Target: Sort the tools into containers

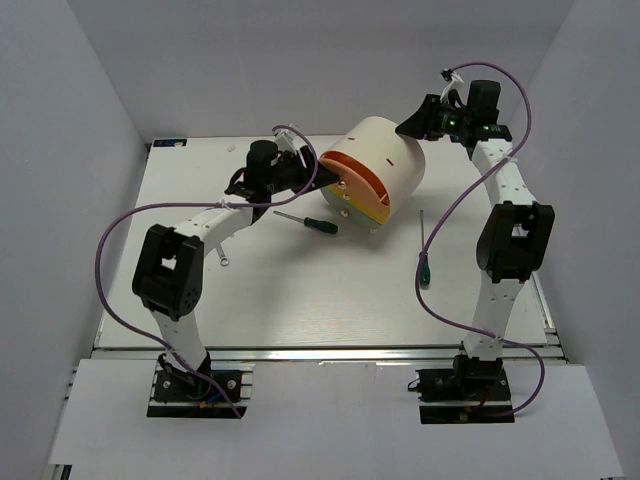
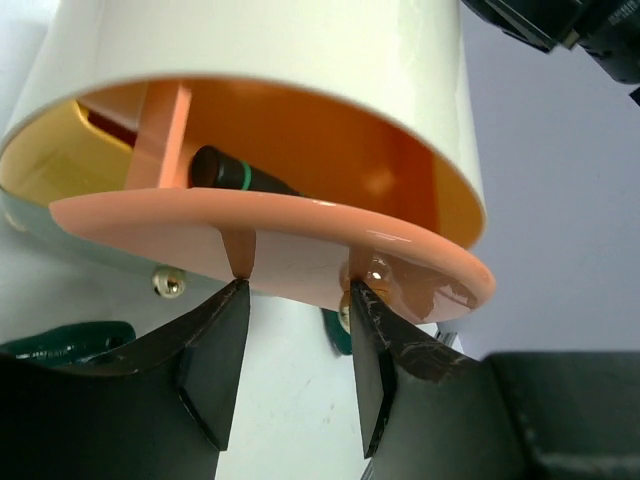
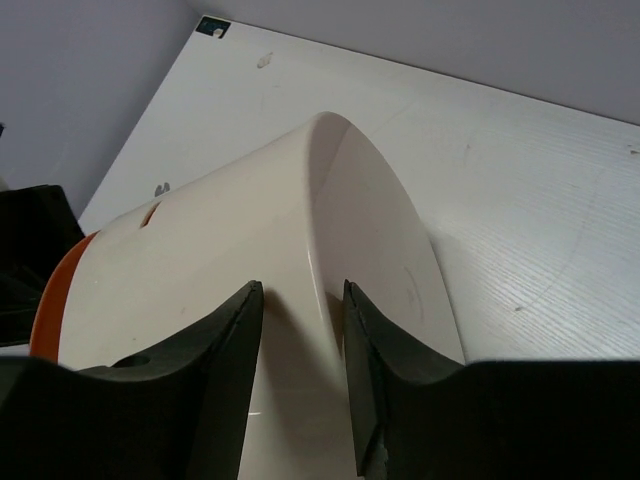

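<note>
- Overhead, a cream drum-shaped cabinet (image 1: 385,160) sits mid-table on a white table (image 1: 300,310), with its coloured drawer fronts turned toward the left arm.
- The pink drawer (image 2: 280,225) stands pulled out. Inside it lies the dark handle of a stowed screwdriver (image 2: 235,175) (a green ring marks its end).
- The left gripper (image 2: 297,290) is right at that drawer's front rim. Its fingers are moderately spread and clasp nothing; whether the tips touch the rim is unclear.
- The right gripper (image 3: 300,287) sits over the cabinet's back edge, fingers apart with the cream edge between them. It seems to brace the drum, though I cannot tell if it presses.
- Loose tools wait on the table. The near screwdriver (image 1: 318,224) lies just in front of the cabinet and the side screwdriver (image 1: 423,262) lies by the right arm. A small silvery wrench (image 1: 222,262) lies beside the left arm.
- Risk, as I judge it: if the left gripper pushes the drawer off-centre, the drawer could jam or skew.
- A hard push could also slide or roll the round cabinet if the right gripper's bracing slips off that curved edge.
- The stowed screwdriver might shift and catch as the drawer closes.
- The near screwdriver is close enough to be knocked by the left arm.
</note>
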`<act>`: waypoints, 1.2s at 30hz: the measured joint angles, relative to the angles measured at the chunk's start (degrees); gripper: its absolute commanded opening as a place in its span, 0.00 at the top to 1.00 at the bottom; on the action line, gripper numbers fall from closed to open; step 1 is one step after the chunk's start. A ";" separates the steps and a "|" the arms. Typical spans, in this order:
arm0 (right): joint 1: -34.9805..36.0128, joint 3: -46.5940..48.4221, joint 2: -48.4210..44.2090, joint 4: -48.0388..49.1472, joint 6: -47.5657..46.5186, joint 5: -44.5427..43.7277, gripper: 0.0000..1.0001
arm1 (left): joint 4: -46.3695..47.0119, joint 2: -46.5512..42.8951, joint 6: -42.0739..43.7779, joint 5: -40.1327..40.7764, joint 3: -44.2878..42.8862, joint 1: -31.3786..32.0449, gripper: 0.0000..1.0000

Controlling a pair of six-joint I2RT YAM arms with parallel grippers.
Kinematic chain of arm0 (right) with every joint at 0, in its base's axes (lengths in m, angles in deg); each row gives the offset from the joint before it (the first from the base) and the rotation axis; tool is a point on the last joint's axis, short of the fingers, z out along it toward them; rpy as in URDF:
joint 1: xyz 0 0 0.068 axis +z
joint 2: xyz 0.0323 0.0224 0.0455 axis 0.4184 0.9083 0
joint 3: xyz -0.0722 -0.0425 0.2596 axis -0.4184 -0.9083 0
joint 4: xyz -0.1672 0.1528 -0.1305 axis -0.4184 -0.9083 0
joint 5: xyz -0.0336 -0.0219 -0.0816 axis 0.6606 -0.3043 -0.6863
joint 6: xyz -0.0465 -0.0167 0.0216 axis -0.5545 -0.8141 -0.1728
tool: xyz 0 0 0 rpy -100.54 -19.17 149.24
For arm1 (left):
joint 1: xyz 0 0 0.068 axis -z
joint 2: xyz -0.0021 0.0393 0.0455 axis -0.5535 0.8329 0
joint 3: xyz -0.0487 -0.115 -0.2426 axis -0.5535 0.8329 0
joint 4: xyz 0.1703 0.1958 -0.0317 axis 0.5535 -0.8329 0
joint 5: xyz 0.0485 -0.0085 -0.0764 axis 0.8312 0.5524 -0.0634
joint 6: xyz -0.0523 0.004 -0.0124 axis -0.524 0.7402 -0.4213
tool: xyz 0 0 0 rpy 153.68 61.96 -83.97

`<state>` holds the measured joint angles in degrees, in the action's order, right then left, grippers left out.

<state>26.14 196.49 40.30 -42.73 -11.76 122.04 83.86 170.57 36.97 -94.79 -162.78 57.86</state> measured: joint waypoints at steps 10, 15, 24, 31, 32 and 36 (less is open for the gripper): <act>-0.83 -1.14 0.00 2.12 1.70 1.99 0.55 | -1.51 9.94 -0.98 -1.16 -10.23 0.74 0.50; -1.03 -1.20 0.00 1.95 1.75 2.03 0.50 | -1.99 10.47 -1.57 -1.31 -10.88 1.01 0.66; -1.03 -1.53 0.00 1.62 1.70 2.23 0.48 | -0.92 9.29 -2.23 -1.16 -5.60 1.07 0.45; -1.03 -1.64 0.00 1.64 1.68 2.38 0.48 | -1.86 9.25 -2.19 -1.05 -4.76 1.11 0.45; -1.03 -1.64 0.00 1.64 1.68 2.38 0.47 | -1.97 9.25 -2.19 -1.07 -4.76 1.14 0.45; -1.03 -1.66 0.00 1.64 1.68 2.40 0.47 | -2.12 9.35 -2.23 -1.18 -5.01 1.77 0.44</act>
<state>25.12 194.83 40.30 -41.09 -10.08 124.44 81.74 179.92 34.75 -95.97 -167.78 59.63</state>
